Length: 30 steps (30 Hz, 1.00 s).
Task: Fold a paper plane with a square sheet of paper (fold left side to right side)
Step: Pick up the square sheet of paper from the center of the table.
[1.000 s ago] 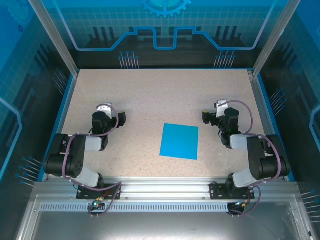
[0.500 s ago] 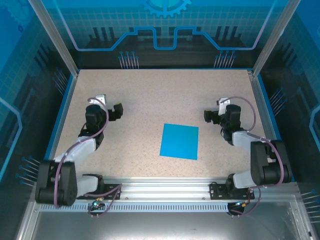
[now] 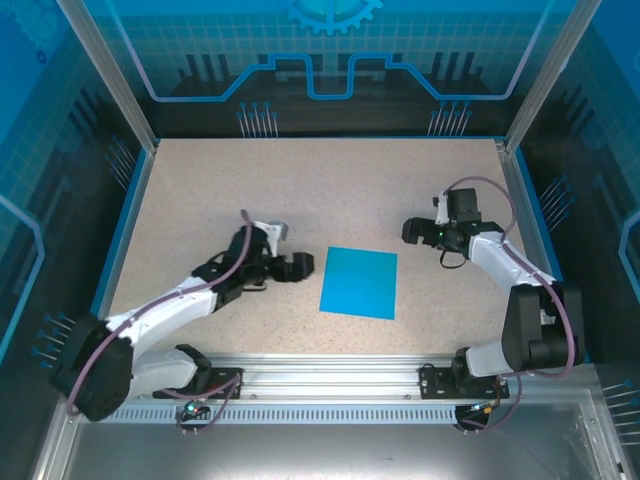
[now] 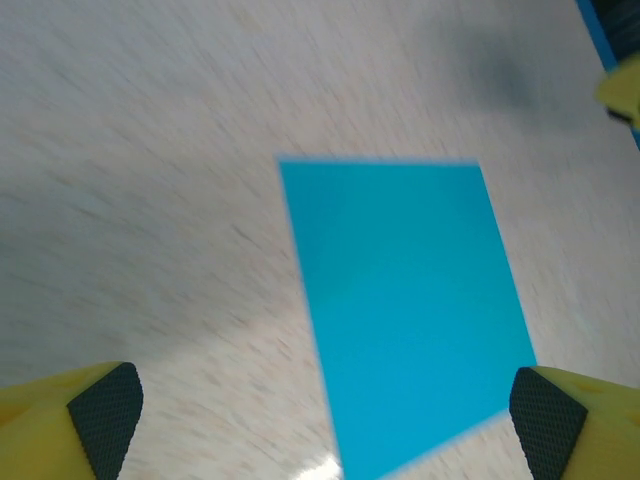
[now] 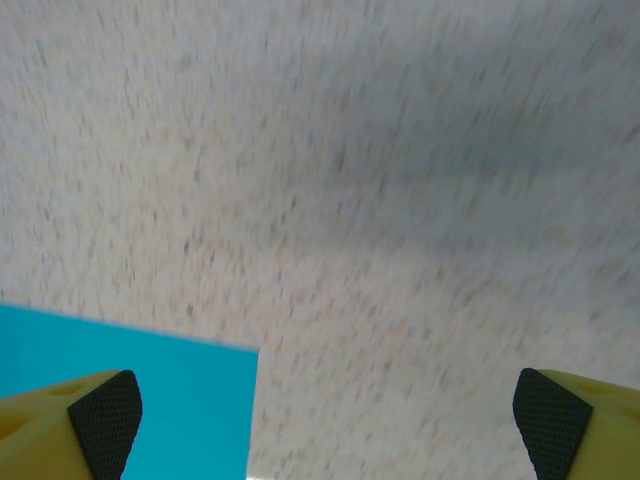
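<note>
Both jaws wide open, empty | square sheet of paper (image 3: 360, 282) just right of your left jaws | right jaws off its far corner

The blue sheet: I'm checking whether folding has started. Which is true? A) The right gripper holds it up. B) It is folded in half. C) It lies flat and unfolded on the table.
C: the square sheet of paper lies flat and uncreased on the table, with the open left gripper just beside its left edge, apart from it.
</note>
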### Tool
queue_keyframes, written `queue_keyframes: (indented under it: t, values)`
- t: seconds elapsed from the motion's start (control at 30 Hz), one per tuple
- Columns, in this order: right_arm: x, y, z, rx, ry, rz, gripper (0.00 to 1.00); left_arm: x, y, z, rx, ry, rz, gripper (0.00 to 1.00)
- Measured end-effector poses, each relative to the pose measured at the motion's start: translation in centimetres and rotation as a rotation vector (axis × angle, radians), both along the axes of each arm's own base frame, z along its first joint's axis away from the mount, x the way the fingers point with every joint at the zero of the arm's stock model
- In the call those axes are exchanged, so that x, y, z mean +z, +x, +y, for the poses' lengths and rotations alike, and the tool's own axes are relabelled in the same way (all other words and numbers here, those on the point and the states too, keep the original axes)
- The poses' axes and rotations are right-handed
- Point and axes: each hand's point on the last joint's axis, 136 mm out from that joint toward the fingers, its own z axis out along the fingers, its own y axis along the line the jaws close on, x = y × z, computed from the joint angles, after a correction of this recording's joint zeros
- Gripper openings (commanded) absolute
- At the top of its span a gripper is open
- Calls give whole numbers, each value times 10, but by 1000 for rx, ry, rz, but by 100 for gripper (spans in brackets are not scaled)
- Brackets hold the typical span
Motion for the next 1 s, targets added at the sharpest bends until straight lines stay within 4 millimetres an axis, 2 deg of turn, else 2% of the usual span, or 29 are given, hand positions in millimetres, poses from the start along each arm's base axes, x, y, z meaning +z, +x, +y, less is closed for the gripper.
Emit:
queue_keyframes:
  t: [0.17, 0.3, 0.4, 0.53, 0.7, 1.0]
  values:
    - [-15, -24, 33, 64, 6, 101, 99, -38, -29, -49, -123, 31, 158, 99]
    - [-35, -39, 51, 107, -22, 187, 100, -53, -32, -79, -175, 50, 216, 99]
    - [-45, -42, 58, 123, -50, 231, 99, -57, -32, -94, -200, 57, 232, 99]
    - [-46, -34, 72, 153, -73, 238, 99, -58, -30, -102, -207, 58, 240, 98]
    - [-53, -25, 85, 175, -95, 251, 99, -66, -33, -100, -203, 83, 274, 99]
    - [-67, -28, 99, 216, -153, 299, 99, -73, -34, -99, -197, 101, 299, 98]
